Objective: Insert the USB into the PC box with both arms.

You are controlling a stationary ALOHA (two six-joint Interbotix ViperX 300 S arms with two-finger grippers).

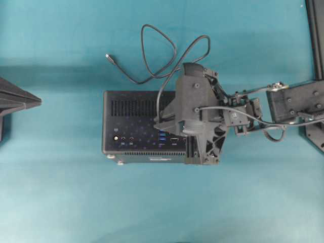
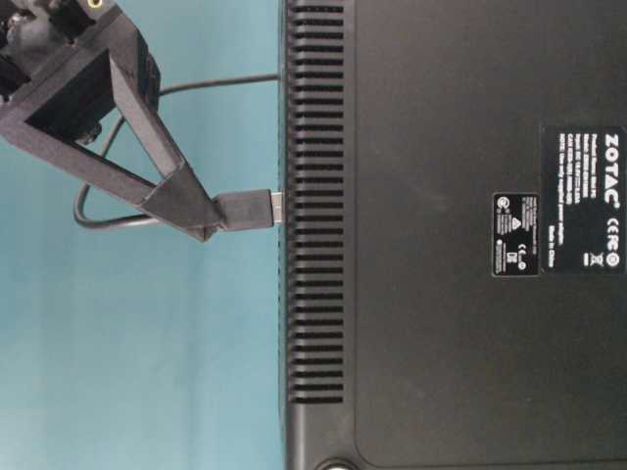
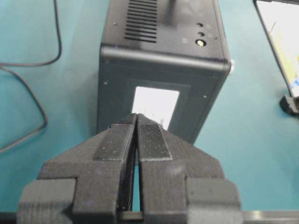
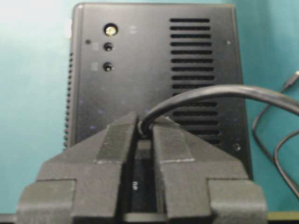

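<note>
Right wrist view: pinching the USB (image 4: 142, 126) plug in the right gripper (image 4: 144, 128) above the PC box (image 4: 121, 84) (round ports in view); left gripper (image 3: 136, 122) pressed together.

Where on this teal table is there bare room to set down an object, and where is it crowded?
Free: the wide strip of table in front of the PC box, and the patch between the box and the left hand. Crowded: behind the box, where the USB cable loops, and under the right hand.
</note>
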